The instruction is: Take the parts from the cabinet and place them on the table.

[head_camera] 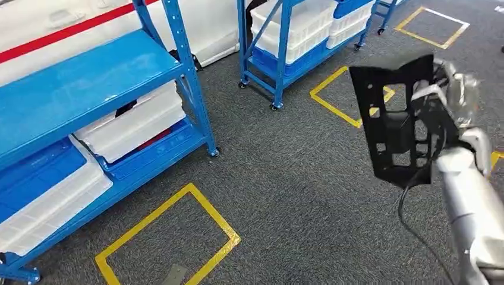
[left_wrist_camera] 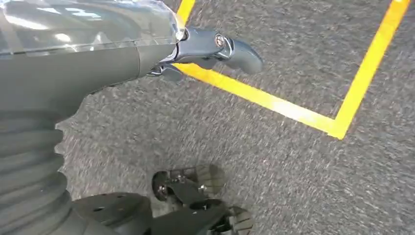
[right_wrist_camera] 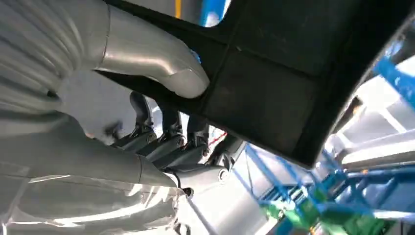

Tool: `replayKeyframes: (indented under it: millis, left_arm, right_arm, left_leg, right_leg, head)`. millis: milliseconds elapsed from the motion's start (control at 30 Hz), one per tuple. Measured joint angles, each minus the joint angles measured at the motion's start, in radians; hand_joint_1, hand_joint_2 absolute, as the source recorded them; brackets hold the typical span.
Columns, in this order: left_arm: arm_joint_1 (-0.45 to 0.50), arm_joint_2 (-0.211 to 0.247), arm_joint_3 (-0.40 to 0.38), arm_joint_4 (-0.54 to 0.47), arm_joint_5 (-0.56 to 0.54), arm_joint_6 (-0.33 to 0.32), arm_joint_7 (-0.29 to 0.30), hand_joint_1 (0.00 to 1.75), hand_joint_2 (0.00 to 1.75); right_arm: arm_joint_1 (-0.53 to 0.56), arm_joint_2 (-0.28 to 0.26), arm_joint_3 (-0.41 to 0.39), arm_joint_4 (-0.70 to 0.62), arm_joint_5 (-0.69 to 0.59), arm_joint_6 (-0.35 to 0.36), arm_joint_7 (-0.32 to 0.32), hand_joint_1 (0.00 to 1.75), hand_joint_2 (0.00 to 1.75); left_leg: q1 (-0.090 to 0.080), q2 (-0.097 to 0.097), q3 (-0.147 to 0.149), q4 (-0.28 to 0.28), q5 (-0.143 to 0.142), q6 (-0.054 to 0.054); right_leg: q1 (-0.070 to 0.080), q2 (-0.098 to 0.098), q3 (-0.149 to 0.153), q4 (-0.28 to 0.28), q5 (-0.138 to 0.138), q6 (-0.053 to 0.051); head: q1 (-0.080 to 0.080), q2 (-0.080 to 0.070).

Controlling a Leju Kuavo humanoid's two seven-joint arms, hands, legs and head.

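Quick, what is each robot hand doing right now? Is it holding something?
Left hand: holds nothing that shows; it is open.
Right hand: holding a black part, thumb pressed on it.

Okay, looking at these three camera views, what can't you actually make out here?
- The table: none of the views takes it in, so where the black part goes is unknown.
- Right hand, head view: mostly hidden behind the part it holds.
- Left hand, left wrist view: its grey cover hides most fingers.
- White bins on the blue shelving, head view: contents hidden by the shelves above.
- Right wrist view: background shelving is blurred.
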State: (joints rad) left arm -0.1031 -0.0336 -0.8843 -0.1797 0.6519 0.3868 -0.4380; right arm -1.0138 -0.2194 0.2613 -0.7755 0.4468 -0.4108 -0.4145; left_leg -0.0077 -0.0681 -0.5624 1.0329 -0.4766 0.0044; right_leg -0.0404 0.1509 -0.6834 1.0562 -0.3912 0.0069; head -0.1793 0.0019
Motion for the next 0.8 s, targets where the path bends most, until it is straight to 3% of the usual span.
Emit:
replayKeyframes:
  millis: [33, 67, 100, 133, 200, 233, 267, 333, 367, 400, 433, 467, 567, 600, 633, 700, 733, 767, 800]
  left_arm:
    - [0.0, 0.0, 0.0, 0.0, 0.0, 0.0, -0.005, 0.0, 1.75]
    - [-0.002, 0.0, 0.0, 0.0, 0.0, -0.001, -0.008, 0.0, 1.75]
    - [-0.004, 0.0, 0.0, 0.0, 0.001, -0.003, -0.012, 0.0, 1.75]
    - [-0.005, 0.002, 0.0, 0.0, 0.002, -0.005, -0.014, 0.0, 1.75]
    - [0.004, 0.003, 0.0, 0.0, 0.003, -0.007, -0.014, 0.0, 1.75]
    - [0.006, 0.003, 0.0, 0.0, 0.008, -0.007, -0.014, 0.0, 1.75]
    - [0.006, 0.003, 0.0, 0.0, 0.013, -0.01, -0.014, 0.0, 1.75]
    - [0.005, 0.0, 0.0, 0.0, 0.015, -0.01, -0.014, 0.0, 1.75]
    - [0.006, 0.0, 0.0, 0.0, 0.014, -0.01, -0.014, 0.0, 1.75]
    - [0.006, 0.001, 0.0, 0.0, 0.014, -0.01, -0.015, 0.0, 1.75]
    - [0.005, 0.003, 0.0, 0.0, 0.014, -0.01, -0.017, 0.0, 1.75]
    - [0.006, 0.003, 0.0, 0.0, 0.014, -0.01, -0.021, 0.0, 1.75]
    - [0.004, 0.003, 0.0, 0.0, 0.015, -0.01, -0.029, 0.0, 1.75]
    - [0.003, 0.003, 0.0, 0.0, 0.014, -0.01, -0.031, 0.0, 1.75]
    - [0.005, 0.003, 0.0, 0.0, 0.014, -0.01, -0.032, 0.0, 1.75]
    - [0.013, 0.003, 0.0, 0.0, 0.015, -0.01, -0.034, 0.0, 1.75]
    - [0.016, 0.003, 0.0, 0.0, 0.016, -0.01, -0.035, 0.0, 1.75]
    - [0.019, 0.003, 0.0, 0.0, 0.016, -0.01, -0.038, 0.0, 1.75]
    - [0.022, 0.003, 0.0, 0.0, 0.016, -0.009, -0.04, 0.0, 1.75]
  right_arm:
    - [-0.047, -0.011, 0.009, 0.023, 0.023, 0.025, 0.033, 1.75, 1.75]
    - [-0.101, -0.015, 0.02, 0.044, 0.04, 0.051, 0.061, 1.75, 1.75]
    - [-0.164, -0.02, 0.032, 0.069, 0.054, 0.079, 0.092, 1.75, 1.75]
    - [-0.224, -0.021, 0.043, 0.09, 0.064, 0.099, 0.118, 1.75, 1.75]
    - [-0.313, -0.021, 0.063, 0.117, 0.071, 0.113, 0.135, 1.75, 1.75]
    - [-0.341, -0.021, 0.075, 0.135, 0.072, 0.115, 0.141, 1.75, 1.75]
    - [-0.358, -0.021, 0.084, 0.149, 0.072, 0.114, 0.142, 1.75, 1.75]
    - [-0.383, -0.021, 0.098, 0.164, 0.072, 0.116, 0.147, 1.75, 1.75]
    - [-0.401, -0.021, 0.105, 0.17, 0.072, 0.121, 0.151, 1.75, 1.75]
    - [-0.421, -0.02, 0.111, 0.178, 0.07, 0.127, 0.155, 1.75, 1.75]
    - [-0.443, -0.014, 0.116, 0.185, 0.065, 0.134, 0.158, 1.75, 1.75]
    - [-0.455, -0.014, 0.119, 0.191, 0.062, 0.138, 0.164, 1.75, 1.75]
    - [-0.484, -0.014, 0.128, 0.208, 0.054, 0.152, 0.162, 1.75, 1.75]
    - [-0.491, -0.014, 0.132, 0.209, 0.048, 0.156, 0.155, 1.75, 1.75]
    - [-0.492, -0.013, 0.133, 0.209, 0.04, 0.156, 0.148, 1.75, 1.75]
    - [-0.485, -0.006, 0.14, 0.214, 0.026, 0.157, 0.129, 1.75, 1.75]
    - [-0.476, -0.006, 0.142, 0.216, 0.019, 0.157, 0.12, 1.75, 1.75]
    - [-0.466, -0.006, 0.143, 0.217, 0.015, 0.156, 0.115, 1.75, 1.75]
    - [-0.457, -0.006, 0.145, 0.217, 0.011, 0.154, 0.112, 1.75, 1.75]
  left_leg:
    - [-0.005, 0.012, 0.002, -0.007, 0.005, 0.006]
    - [0.006, 0.026, 0.01, -0.03, 0.02, 0.017]
    - [-0.001, 0.04, 0.009, -0.04, 0.028, 0.023]
    - [-0.003, 0.05, 0.005, -0.041, 0.032, 0.029]
    - [-0.004, 0.077, 0.001, -0.041, 0.032, 0.029]
    - [-0.003, 0.092, 0.002, -0.041, 0.031, 0.029]
    - [-0.001, 0.105, 0.002, -0.04, 0.03, 0.027]
    - [0.003, 0.129, 0.003, -0.034, 0.025, 0.02]
    - [0.005, 0.141, 0.002, -0.026, 0.019, 0.015]
    - [-0.001, 0.152, -0.002, -0.016, 0.01, 0.006]
    - [-0.007, 0.161, -0.006, -0.003, 0.002, 0.0]
    - [-0.008, 0.172, -0.004, -0.007, 0.001, -0.003]
    - [-0.003, 0.196, 0.001, -0.004, -0.01, -0.018]
    - [0.004, 0.132, -0.008, 0.019, -0.033, -0.025]
    - [0.009, 0.1, -0.028, 0.073, -0.068, -0.025]
    - [0.009, 0.081, -0.1, 0.233, -0.14, -0.027]
    - [0.009, 0.078, -0.131, 0.295, -0.157, -0.027]
    - [0.009, 0.078, -0.145, 0.315, -0.148, -0.024]
    - [0.009, 0.077, -0.135, 0.281, -0.113, -0.019]
  right_leg:
    - [-0.002, 0.013, -0.001, -0.005, 0.005, 0.009]
    - [-0.002, 0.002, -0.006, -0.002, 0.004, 0.011]
    - [0.004, -0.066, -0.023, 0.031, -0.021, 0.002]
    - [0.012, -0.11, -0.053, 0.091, -0.062, 0.001]
    - [0.014, -0.133, -0.117, 0.242, -0.13, 0.009]
    - [0.012, -0.138, -0.137, 0.295, -0.141, 0.013]
    - [0.009, -0.141, -0.133, 0.293, -0.129, 0.016]
    - [0.005, -0.158, -0.061, 0.167, -0.061, 0.022]
    - [0.004, -0.182, -0.008, 0.07, -0.024, 0.024]
    - [0.013, -0.234, 0.019, 0.013, -0.036, 0.028]
    - [0.021, -0.227, 0.018, 0.006, -0.033, 0.007]
    - [0.02, -0.211, 0.017, 0.009, -0.035, -0.002]
    - [0.023, -0.177, 0.014, 0.005, -0.03, -0.02]
    - [0.02, -0.167, 0.014, 0.003, -0.029, -0.025]
    - [0.02, -0.159, 0.015, 0.003, -0.028, -0.029]
    - [0.021, -0.131, 0.014, 0.003, -0.026, -0.034]
    - [0.024, -0.117, 0.014, 0.003, -0.026, -0.035]
    - [0.026, -0.103, 0.015, 0.004, -0.026, -0.035]
    - [0.027, -0.087, 0.015, 0.004, -0.025, -0.035]
  head:
    - [0.0, 0.0]
    - [0.0, 0.0]
    - [0.001, 0.0]
    - [0.0, 0.0]
    - [0.0, 0.0]
    - [0.0, 0.0]
    - [0.0, 0.0]
    - [0.0, 0.0]
    - [0.0, 0.0]
    - [0.0, 0.0]
    - [0.0, 0.0]
    - [-0.001, 0.0]
    - [-0.002, 0.0]
    - [-0.002, 0.0]
    - [-0.002, 0.0]
    - [-0.002, 0.0]
    - [-0.002, 0.0]
    - [-0.002, 0.0]
    - [-0.002, 0.0]
